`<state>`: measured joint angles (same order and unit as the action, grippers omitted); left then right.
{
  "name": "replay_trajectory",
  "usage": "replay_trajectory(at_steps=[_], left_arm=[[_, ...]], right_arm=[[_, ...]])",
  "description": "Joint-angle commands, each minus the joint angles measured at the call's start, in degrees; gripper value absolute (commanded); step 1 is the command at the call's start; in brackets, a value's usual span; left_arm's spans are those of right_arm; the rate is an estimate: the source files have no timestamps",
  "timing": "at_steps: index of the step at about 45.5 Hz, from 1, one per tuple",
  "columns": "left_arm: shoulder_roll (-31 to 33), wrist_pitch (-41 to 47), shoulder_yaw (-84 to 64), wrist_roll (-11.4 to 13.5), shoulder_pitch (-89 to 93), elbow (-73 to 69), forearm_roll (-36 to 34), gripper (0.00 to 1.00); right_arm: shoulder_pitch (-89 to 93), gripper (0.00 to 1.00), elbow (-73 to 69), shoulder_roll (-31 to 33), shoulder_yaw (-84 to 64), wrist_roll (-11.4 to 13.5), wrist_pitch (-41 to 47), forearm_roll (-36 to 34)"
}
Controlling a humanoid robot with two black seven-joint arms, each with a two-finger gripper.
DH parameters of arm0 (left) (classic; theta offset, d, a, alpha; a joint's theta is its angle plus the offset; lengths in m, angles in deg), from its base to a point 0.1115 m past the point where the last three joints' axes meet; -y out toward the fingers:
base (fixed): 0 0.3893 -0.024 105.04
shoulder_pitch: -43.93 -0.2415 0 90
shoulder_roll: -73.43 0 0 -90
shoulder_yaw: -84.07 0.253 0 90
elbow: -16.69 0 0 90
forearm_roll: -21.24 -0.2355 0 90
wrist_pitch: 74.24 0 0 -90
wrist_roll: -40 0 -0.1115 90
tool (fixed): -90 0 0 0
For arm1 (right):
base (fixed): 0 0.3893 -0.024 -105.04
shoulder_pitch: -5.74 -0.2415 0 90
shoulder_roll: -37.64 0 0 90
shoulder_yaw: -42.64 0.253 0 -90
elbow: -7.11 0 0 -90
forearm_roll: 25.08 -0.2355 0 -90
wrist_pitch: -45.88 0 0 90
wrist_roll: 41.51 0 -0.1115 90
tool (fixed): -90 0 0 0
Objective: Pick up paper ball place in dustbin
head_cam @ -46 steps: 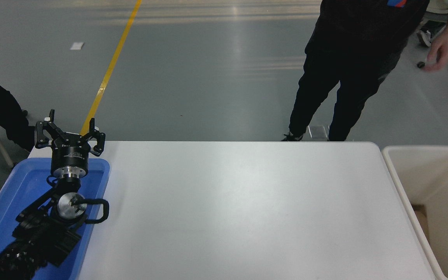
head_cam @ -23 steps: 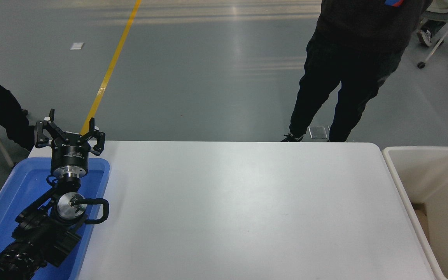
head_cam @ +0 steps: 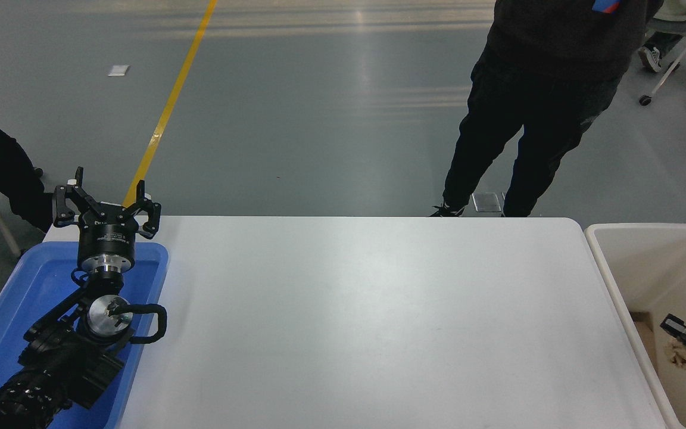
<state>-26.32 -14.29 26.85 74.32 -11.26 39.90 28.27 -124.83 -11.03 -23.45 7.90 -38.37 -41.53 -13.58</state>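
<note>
1. Head view, step in hand. The right gripper enters at the picture's right edge, over the open mouth of the dustbin. A tan crumpled mass, judged to be the paper ball, shows at its fingers; the gripper appears open beside it, though much of it is cut off by the frame edge. The carry looks all but done and the drop is under way.
2. Head view, release. The fingers have parted inside the dustbin's rim, so the ball falls between the walls rather than onto the rim.
3. Head view, edges. The dustbin stands just beside the right end of the bench, its thick near rim running alongside the bench edge. The gripper hangs inside that rim, near the wall.
4. Head view, open room. Left of the dustbin the bench top is bare as far as the blue tray, above which the left gripper is parked, fingers apart. A person stands beyond the bench's far edge.
</note>
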Motion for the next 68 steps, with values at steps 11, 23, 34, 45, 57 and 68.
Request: replay_trajectory(at_steps=[11,23,34,45,57,68], left_arm=[[0.1,0.0,0.0,0.0,0.0,0.0,0.0,0.99],[0.0,0.0,0.0,-0.1,0.0,0.1,-0.1,0.99],[0.0,0.0,0.0,-0.1,0.0,0.1,-0.2,0.99],[0.0,-0.1,0.0,-0.1,0.0,0.0,-0.3,0.99],[0.0,0.0,0.0,-0.1,0.0,0.0,-0.2,0.99],[0.0,0.0,0.0,-0.1,0.0,0.0,-0.2,0.99]], right_arm=[[-0.1,1.0,-0.6,-0.1,0.9,0.1,-0.3,-0.2],[-14.6,1.0,-13.1,9.6,-6.7,0.1,0.6,9.8],[-45.2,1.0,-42.3,22.2,-17.5,0.0,8.2,16.7],[-74.6,1.0,-60.7,12.9,-30.7,0.0,29.8,12.5],[-89.9,1.0,-71.9,-3.9,-36.6,0.1,33.3,-1.7],[-93.1,1.0,-71.8,-16.1,-36.4,0.0,35.2,-12.0]])
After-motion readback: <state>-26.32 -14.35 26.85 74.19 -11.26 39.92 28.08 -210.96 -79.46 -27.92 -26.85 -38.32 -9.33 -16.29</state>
